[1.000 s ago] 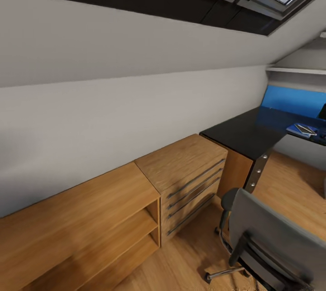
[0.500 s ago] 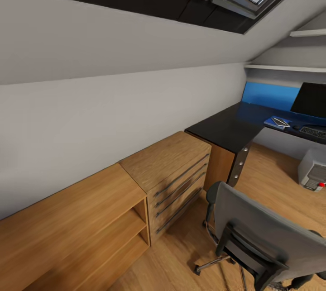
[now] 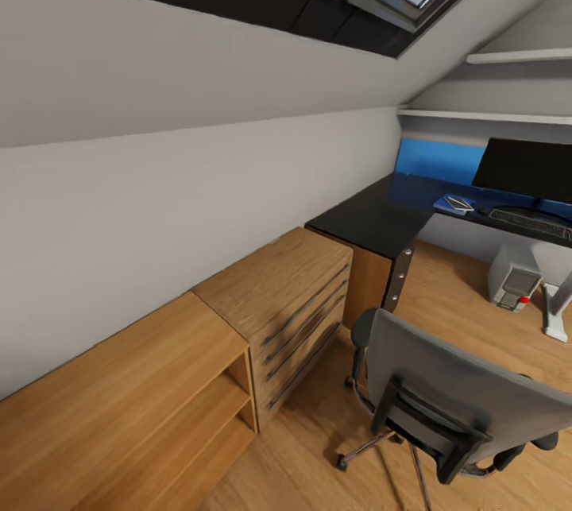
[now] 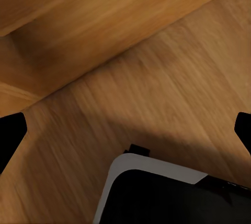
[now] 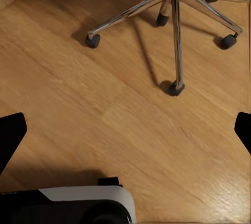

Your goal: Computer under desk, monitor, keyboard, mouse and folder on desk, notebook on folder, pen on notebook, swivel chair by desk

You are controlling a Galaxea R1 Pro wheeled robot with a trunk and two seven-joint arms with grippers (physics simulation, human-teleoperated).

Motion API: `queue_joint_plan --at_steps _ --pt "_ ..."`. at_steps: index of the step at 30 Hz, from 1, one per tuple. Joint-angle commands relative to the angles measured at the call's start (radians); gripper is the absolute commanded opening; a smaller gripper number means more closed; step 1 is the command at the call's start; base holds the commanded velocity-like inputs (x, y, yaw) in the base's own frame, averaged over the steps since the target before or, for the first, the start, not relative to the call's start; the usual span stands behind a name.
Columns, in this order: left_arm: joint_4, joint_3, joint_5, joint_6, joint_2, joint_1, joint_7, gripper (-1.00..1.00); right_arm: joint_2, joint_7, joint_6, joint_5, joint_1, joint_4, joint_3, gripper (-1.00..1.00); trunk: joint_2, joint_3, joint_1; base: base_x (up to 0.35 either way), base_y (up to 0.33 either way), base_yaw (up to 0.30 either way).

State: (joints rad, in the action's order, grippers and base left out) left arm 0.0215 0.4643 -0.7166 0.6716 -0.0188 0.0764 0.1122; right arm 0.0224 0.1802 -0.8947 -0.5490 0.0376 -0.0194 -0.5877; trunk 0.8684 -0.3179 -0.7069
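From the head, the grey padded swivel chair [image 3: 457, 400] stood apart from the black L-shaped worktop [image 3: 381, 218], which carried the black monitor [image 3: 524, 169], dark keyboard [image 3: 528, 218] and blue folder [image 3: 454, 203]. At each wrist, the left claw [image 4: 125, 130] and right claw [image 5: 125, 130] were spread, empty above wooden floor [image 5: 78, 93], probably for travelling.

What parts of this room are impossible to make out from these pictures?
- Monitor, head view: its right end is cut off by the picture's edge.
- Small stack on the desk, around: too small to tell folder, notebook and pen apart.
- Swivel chair: its seat is hidden by its own back.
- Both claws, wrist views: dark fingertips at the edges; fingers are cut off.
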Motion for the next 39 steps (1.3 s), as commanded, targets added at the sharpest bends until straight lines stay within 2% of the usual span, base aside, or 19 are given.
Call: queue_joint_plan --at_steps 1,10,23,31,39 --pt "0.0 0.009 0.002 0.002 0.0 0.0 0.01 1.0 0.001 0.005 -0.003 -0.003 0.001 -0.002 -0.008 1.0 0.001 -0.002 0.0 0.0 0.032 -0.241" --pt "0.001 0.009 0.002 0.002 0.0 0.0 0.011 1.0 0.001 0.005 -0.003 -0.003 0.001 -0.002 -0.009 1.0 0.001 -0.004 0.0 0.0 0.047 -0.243" --pt "0.001 0.009 0.002 0.001 -0.001 0.0 0.008 1.0 0.001 0.005 -0.003 -0.003 0.001 -0.002 -0.009 1.0 0.001 -0.004 0.0 0.0 0.286 -0.244" --pt "0.001 0.01 0.002 -0.049 0.0 0.0 0.009 1.0 -0.001 0.005 -0.003 -0.003 0.001 -0.002 -0.008 1.0 0.001 -0.004 0.0 0.0 0.031 -0.249" --pt "0.002 0.01 0.002 -0.056 0.001 0.0 0.009 1.0 -0.001 0.005 -0.003 -0.003 0.001 -0.002 -0.008 1.0 0.001 -0.004 0.0 0.0 0.001 -0.253"
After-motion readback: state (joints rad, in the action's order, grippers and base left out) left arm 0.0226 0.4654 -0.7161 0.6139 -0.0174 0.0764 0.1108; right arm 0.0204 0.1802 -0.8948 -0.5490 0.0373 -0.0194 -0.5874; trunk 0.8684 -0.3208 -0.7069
